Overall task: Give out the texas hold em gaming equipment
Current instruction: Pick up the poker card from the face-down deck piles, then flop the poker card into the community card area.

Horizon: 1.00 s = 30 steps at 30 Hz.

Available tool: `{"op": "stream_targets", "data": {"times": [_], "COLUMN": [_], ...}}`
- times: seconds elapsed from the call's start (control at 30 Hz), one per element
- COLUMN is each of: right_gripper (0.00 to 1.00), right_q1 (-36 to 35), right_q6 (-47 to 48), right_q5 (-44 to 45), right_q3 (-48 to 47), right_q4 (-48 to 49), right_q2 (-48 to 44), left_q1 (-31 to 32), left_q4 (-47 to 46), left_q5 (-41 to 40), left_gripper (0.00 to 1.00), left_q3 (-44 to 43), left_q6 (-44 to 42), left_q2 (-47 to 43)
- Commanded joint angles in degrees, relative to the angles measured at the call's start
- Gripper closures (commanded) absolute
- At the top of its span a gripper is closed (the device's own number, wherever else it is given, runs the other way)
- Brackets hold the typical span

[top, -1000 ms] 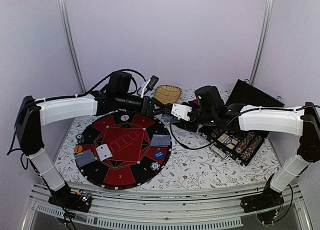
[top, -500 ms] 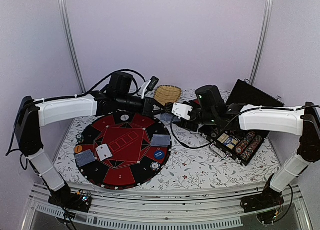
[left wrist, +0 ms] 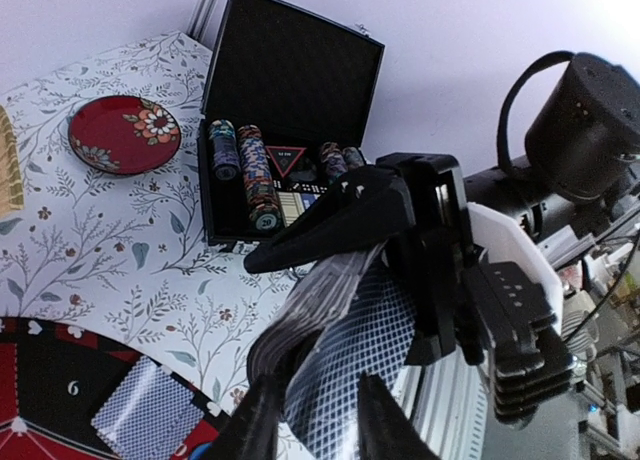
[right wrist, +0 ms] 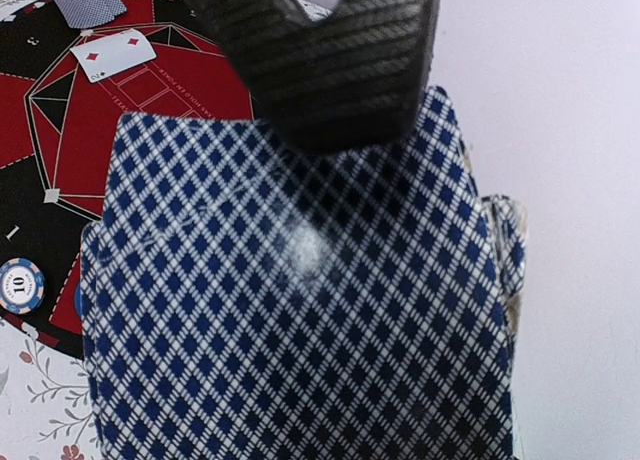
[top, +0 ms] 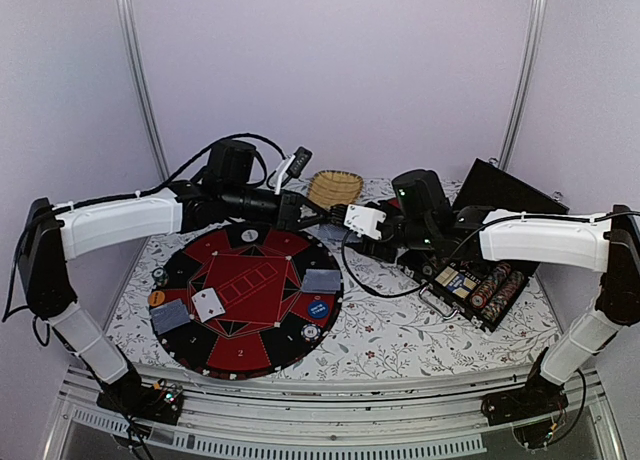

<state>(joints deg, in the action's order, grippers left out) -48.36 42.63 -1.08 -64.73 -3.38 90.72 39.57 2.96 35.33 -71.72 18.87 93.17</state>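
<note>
Cloth printed with small leaves and flowers covers the surface [top: 420, 330]. Both arms, white-shelled with black joints, rise from the near corners and bend inward. Their forearms run almost level, so the claws meet above the far edge of the round game mat [top: 248, 355], a flat disc of red and black wedges.

Right of the mat lies a black hard-shelled case [top: 505, 192] with its lid raised and rows of striped chips [top: 492, 285] standing on edge inside; the right arm hides part of it. At the far side sits a woven straw basket [top: 334, 188], its near rim cut by the claws. A glossy dark-red plate [left wrist: 124, 133] with painted flowers shows whole only in the left wrist view.

The right claw [top: 340, 220] is clamped on a deck of playing cards [right wrist: 300, 310] with blue lattice backs. One ribbed black finger [right wrist: 330, 60] lies on top and the other is hidden beneath. The deck blocks most of that wrist's view. The left claw [left wrist: 320, 385] stands partly spread at the deck's edge; whether it pinches a card cannot be made out.

On the mat, a face-down card [top: 320, 280] lies at the right, another face-down card [top: 170, 316] at the near left, and a face-up card [top: 208, 304] beside it. A blue chip [top: 318, 308] and a white chip [top: 311, 331] sit near right. An orange chip [top: 157, 298] and a dark chip [top: 160, 275] sit at the mat's left edge, too small to read.
</note>
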Motion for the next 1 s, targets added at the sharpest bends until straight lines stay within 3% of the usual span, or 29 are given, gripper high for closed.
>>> {"op": "stream_targets", "data": {"times": [0.0,0.17,0.7,0.8,0.97], "right_gripper": [0.46,0.46,0.47,0.47,0.47], "right_q1": [0.0,0.1,4.8,5.5,5.7], "right_q6": [-0.8,-1.1,-3.4,-3.8,-3.5], "right_q5": [-1.0,-1.2,-2.1,-1.9,-2.4], "right_q3": [-0.1,0.0,1.9,2.0,1.9], "right_q4": [1.3,1.1,1.0,0.8,0.9], "right_q2": [-2.1,-2.5,-3.8,-3.8,-4.4], "left_q1": [-0.8,-0.8,-7.0,-10.0,-10.4], "left_q4": [0.3,-0.2,9.5,20.4,41.2], "left_q5": [2.5,5.8,7.3,0.2,-33.0], "left_gripper": [0.8,1.0,1.0,1.0,1.0], "left_q3": [1.5,0.7,-0.2,-3.4,-8.2], "left_q6": [-0.4,0.1,-3.9,-7.3,-16.5], "left_q2": [-1.8,-1.1,-9.2,-11.2,-11.8]}}
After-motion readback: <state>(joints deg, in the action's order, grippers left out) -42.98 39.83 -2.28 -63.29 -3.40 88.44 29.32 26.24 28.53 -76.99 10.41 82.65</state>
